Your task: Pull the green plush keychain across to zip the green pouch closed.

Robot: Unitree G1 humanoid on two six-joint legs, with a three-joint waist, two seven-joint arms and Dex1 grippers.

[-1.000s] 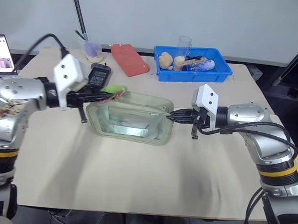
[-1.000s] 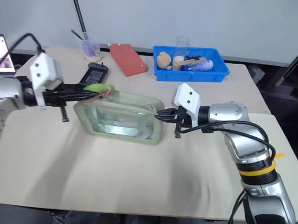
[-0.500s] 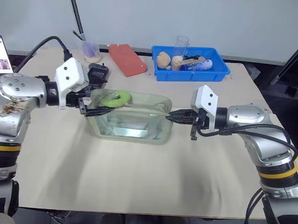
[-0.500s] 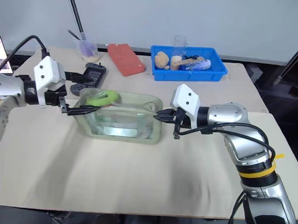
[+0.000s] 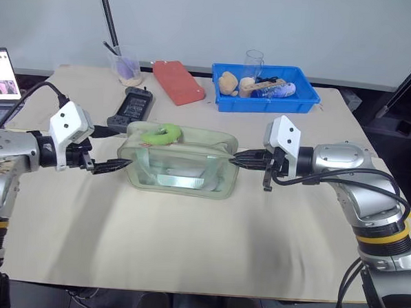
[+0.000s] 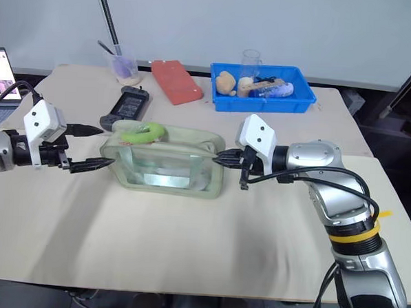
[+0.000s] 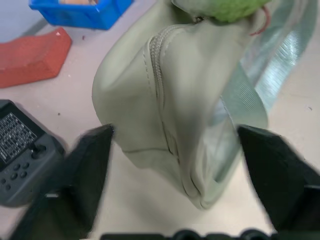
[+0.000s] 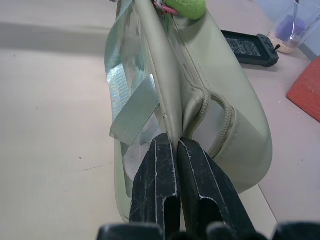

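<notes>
The left gripper [image 5: 119, 164] hovers just off the green pouch's [image 5: 181, 163] left end, jaws wide and empty. The green plush keychain [image 5: 160, 133] lies curled on the pouch top near that end, mid-desk. The right gripper [image 5: 238, 157] pinches the pouch's right end, apparently to anchor it against the zip's pull.

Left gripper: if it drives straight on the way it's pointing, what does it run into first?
Most likely the green pouch. The left gripper stands open, just off the pouch's near end, aimed at it. In the left wrist view that zipped end sits between the fingers, so they may straddle it.
</notes>
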